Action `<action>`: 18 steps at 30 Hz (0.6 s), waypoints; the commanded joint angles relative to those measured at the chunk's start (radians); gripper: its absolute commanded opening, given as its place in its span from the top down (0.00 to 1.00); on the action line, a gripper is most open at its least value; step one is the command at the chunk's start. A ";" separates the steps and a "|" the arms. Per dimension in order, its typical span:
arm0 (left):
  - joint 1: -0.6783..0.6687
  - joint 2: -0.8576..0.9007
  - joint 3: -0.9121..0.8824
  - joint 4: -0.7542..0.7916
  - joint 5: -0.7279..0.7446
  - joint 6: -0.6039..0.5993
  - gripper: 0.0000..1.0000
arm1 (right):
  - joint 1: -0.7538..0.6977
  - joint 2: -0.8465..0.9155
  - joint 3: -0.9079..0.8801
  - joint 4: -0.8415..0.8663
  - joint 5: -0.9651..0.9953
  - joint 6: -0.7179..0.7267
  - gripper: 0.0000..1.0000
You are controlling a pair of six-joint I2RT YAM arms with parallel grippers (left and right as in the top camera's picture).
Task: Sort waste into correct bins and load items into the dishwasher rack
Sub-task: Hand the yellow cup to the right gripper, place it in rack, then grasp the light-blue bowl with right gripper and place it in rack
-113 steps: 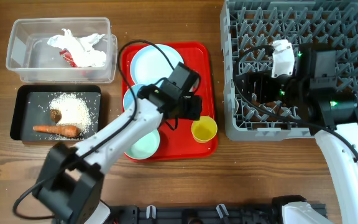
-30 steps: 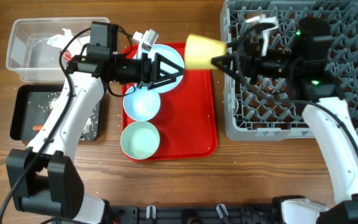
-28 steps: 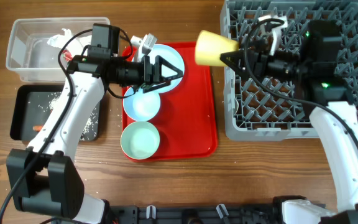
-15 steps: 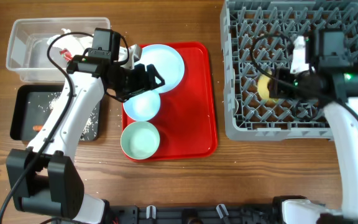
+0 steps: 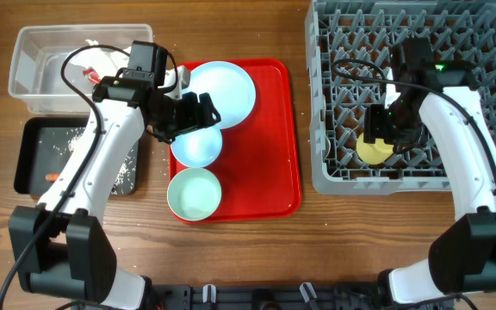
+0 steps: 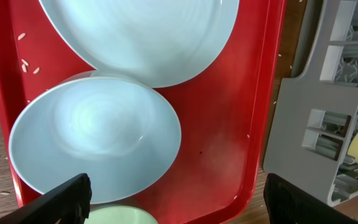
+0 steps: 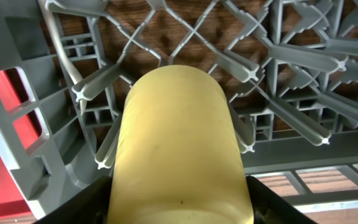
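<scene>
Yellow cup [image 7: 179, 149] lies in the rack [image 7: 17, 143], right claw [image 7: 179, 196] opening around it, clear at wrist, obscured overhead.

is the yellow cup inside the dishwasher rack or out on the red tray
Inside. The yellow cup is down among the grey pegs of the dishwasher rack, with the right gripper opening around it.

L claw [image 6: 179, 199] spread wide over blue bowl [image 6: 95, 140], plate [image 6: 148, 37] beside, red tray [image 6: 229, 149], rack [image 6: 328, 112] rt

The wooden table [image 5: 257, 250] bears a clear tub [image 5: 37, 79], black tray [image 5: 21, 164], red tray [image 5: 269, 146], grey rack [image 5: 360, 34].
</scene>
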 commanded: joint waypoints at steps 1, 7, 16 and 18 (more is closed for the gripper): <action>-0.002 -0.010 0.011 -0.001 -0.013 0.024 0.11 | 0.000 0.005 -0.002 0.002 -0.024 0.012 0.27; -0.002 -0.010 0.011 -0.002 -0.012 0.024 0.11 | 0.000 0.002 0.135 -0.046 -0.044 0.011 0.19; -0.005 -0.009 0.011 -0.005 -0.039 0.024 0.15 | 0.050 -0.018 0.220 -0.019 -0.221 -0.069 0.20; -0.027 -0.008 0.011 -0.017 -0.093 0.024 0.17 | 0.097 -0.018 0.220 0.021 -0.221 -0.063 0.20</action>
